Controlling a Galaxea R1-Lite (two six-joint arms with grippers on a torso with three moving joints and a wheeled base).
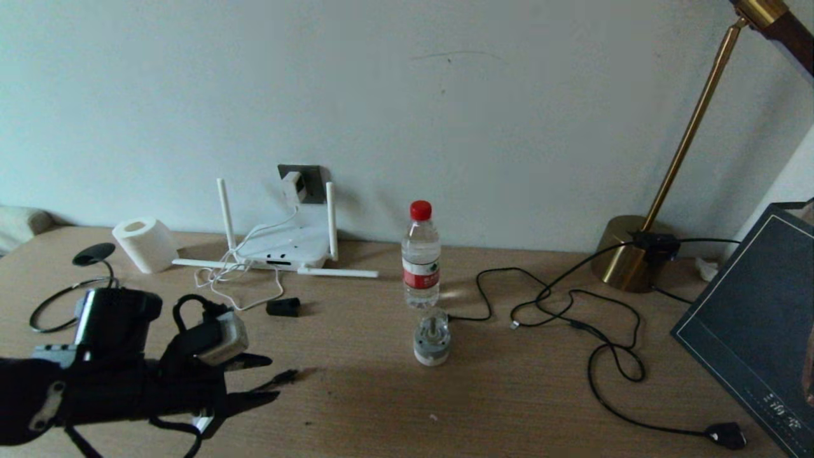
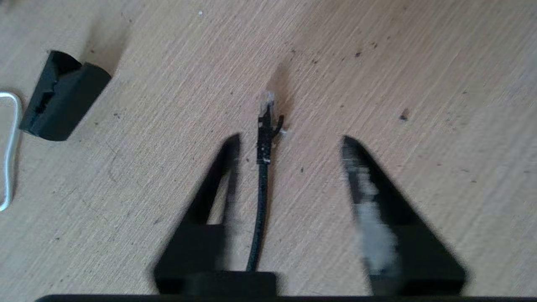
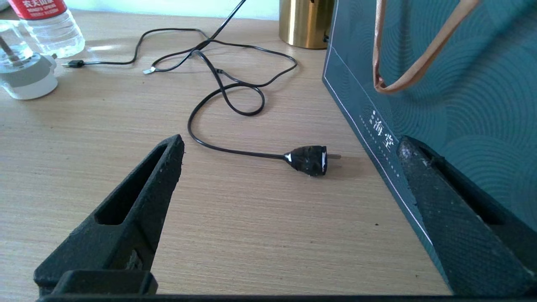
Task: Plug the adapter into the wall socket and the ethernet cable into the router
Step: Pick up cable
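The white adapter (image 1: 292, 186) sits against the dark wall socket (image 1: 310, 182), and its white cord (image 1: 254, 236) drops to the router (image 1: 286, 249) below. The ethernet cable's disc (image 1: 93, 254) lies at the far left. Its connector (image 2: 266, 121) rests on the table, just past the tips of my left gripper (image 2: 290, 141). That gripper is open, the cable (image 2: 260, 209) runs between its fingers, nearer one of them, and neither finger touches it. In the head view the left gripper (image 1: 274, 379) is low over the front left of the table. My right gripper (image 3: 291, 141) is open and holds nothing.
A small black block (image 1: 283, 307) lies in front of the router. A paper roll (image 1: 145, 245), a water bottle (image 1: 421, 254), a small grey jar (image 1: 432, 340) and a brass lamp base (image 1: 626, 254) stand about. A black cable ends in a chunky plug (image 3: 308, 160) beside a dark bag (image 1: 757, 318).
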